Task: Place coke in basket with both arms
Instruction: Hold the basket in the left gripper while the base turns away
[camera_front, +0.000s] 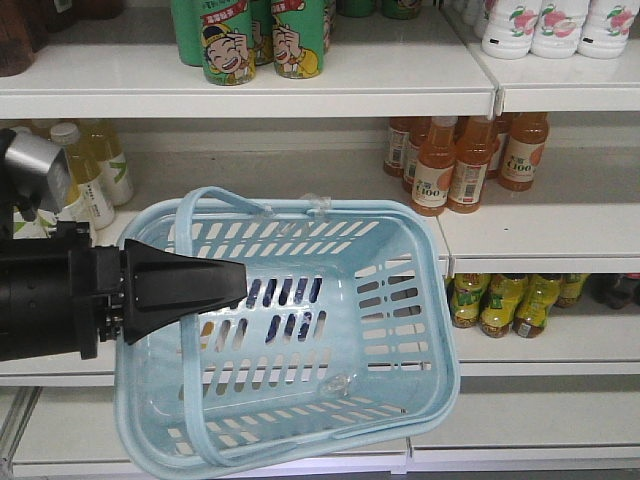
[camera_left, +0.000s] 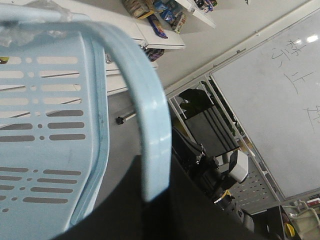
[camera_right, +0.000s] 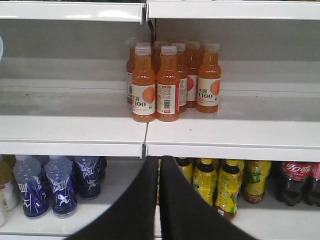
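A light blue slotted plastic basket (camera_front: 425, 255) is clamped mouth-outward by the left gripper (camera_front: 238, 285) for loading. Right of it, shelved orange bottles are faced by the closed, empty right gripper (camera_right: 160, 159).

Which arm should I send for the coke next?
Right. The right gripper is empty, and its camera sees the coke on the lower shelf, off to the right. The left gripper is occupied holding the basket.

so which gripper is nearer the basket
Left. The left gripper is shut on the basket by its handle; the right gripper points at shelved orange bottles, apart from it.
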